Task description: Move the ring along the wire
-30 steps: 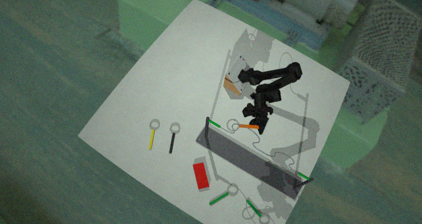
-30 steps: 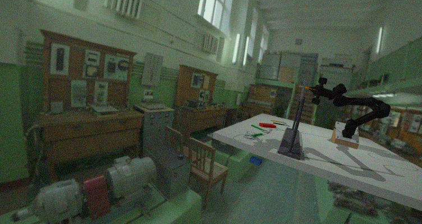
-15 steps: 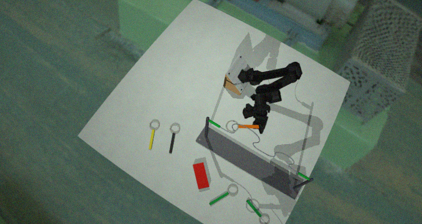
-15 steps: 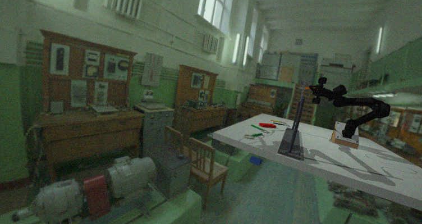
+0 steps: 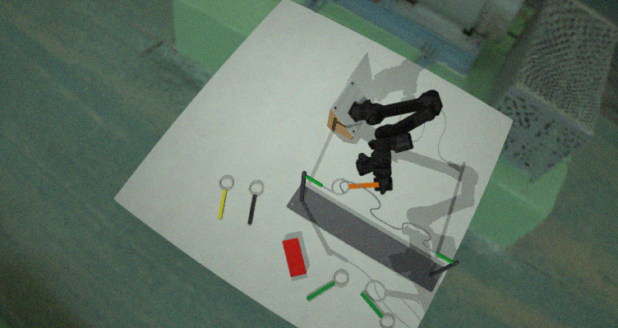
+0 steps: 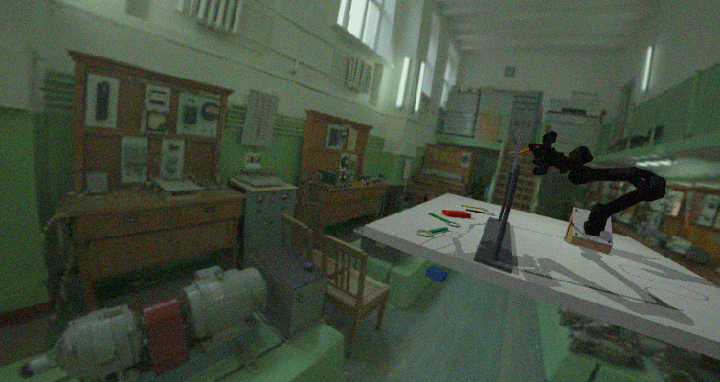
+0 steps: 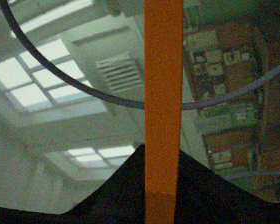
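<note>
My gripper (image 5: 381,186) (image 6: 534,148) (image 7: 155,153) is shut on the orange handle (image 5: 363,185) (image 6: 525,150) (image 7: 163,75), high above the table. The handle's ring (image 5: 331,186) is left of the gripper in the top view, a little right of the upper-left green part (image 5: 313,181). The thin grey wire (image 5: 377,200) (image 7: 56,74) crosses the ring's outline; whether they touch cannot be told. In the wrist view the wire passes behind the handle and the ring is out of view. The other green part (image 5: 445,257) is at the lower right. Each adjoins a dark post (image 5: 302,187) (image 5: 445,268).
A dark base plate (image 5: 359,234) lies under the wire. On the table (image 5: 194,144) lie a red block (image 5: 294,257) (image 6: 456,213), loops with a yellow handle (image 5: 222,204) and a black handle (image 5: 252,210), and two loops with green handles (image 5: 320,290) (image 5: 371,305).
</note>
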`<state>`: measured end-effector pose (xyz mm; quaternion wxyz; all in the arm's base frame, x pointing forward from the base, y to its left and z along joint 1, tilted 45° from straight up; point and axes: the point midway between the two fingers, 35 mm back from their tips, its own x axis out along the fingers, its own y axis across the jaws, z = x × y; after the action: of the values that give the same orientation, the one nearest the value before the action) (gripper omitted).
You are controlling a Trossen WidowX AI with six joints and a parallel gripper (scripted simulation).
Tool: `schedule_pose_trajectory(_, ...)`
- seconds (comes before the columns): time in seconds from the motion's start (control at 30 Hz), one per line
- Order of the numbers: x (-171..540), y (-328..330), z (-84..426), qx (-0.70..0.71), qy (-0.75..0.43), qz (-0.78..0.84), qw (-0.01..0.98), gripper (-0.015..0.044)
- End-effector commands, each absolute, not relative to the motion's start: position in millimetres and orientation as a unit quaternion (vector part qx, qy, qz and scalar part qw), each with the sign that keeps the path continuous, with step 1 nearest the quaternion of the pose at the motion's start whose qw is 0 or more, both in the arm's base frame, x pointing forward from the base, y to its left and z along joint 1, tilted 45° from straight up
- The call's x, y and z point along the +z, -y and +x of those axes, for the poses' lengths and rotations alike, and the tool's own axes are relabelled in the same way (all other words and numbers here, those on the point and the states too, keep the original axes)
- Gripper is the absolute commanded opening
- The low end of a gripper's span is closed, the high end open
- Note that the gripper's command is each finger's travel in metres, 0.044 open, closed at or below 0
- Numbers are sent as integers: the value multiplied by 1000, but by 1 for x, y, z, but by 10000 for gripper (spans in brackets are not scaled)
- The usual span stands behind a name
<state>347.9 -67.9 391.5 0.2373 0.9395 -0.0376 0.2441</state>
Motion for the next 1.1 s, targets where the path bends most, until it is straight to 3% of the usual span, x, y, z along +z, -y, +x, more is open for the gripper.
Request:
schedule_pose_trajectory(0.0, 393, 70, 347, 247, 46, 944, 214, -150)
schedule_pose_trajectory(0.53, 391, 62, 348, 249, 55, 950, 179, -150)
schedule_pose_trajectory(1.07, 375, 28, 351, 246, 30, 930, 272, -150)
